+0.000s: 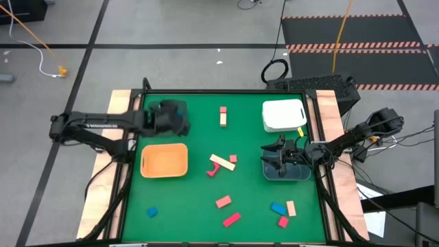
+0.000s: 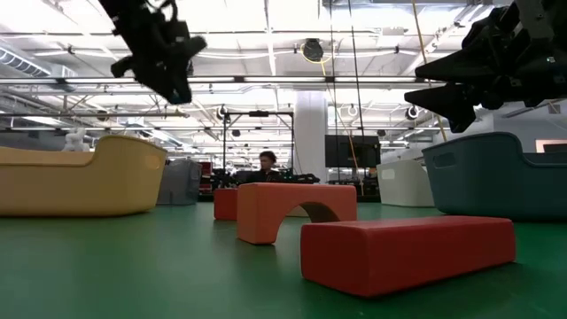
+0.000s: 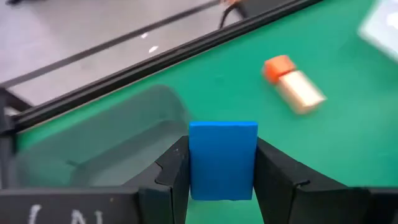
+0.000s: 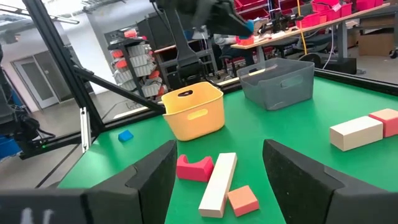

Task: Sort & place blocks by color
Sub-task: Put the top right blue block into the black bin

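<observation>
Green felt covers the table [image 1: 199, 206], with grey floor all round it. Taken from the left in the high view: the left gripper [image 1: 180, 118] hangs at about ten o'clock from the table's middle, clamped on a blue block [image 3: 222, 160] that stands upright between its fingers [image 3: 171, 177]. Its wrist view shows a grey bin [image 3: 106, 146] just to the left of that block, so my guess is that the next move is a short shift over the bin, then a drop into it. Below it, at nine o'clock, sits the orange bin [image 1: 164, 160], and at seven o'clock a loose blue block [image 1: 151, 213].

Around the middle lie a tan bar [image 1: 222, 163] set at a slant, a curved red piece [image 1: 213, 169] touching it and a small red cube [image 1: 233, 158] close by. At twelve o'clock a red-and-tan pair [image 1: 223, 116] lies end to end. Two red bars [image 1: 228, 210] lie at six o'clock.

At five o'clock are a blue block [image 1: 278, 208], a tan one [image 1: 291, 208] and a red one [image 1: 282, 221]. The white bin [image 1: 284, 115] stands at two o'clock. The right gripper [image 1: 282, 155] waits over the dark bin [image 1: 287, 173] at three o'clock, jaws apart and empty; it is the nearer arm for the five o'clock cluster.
</observation>
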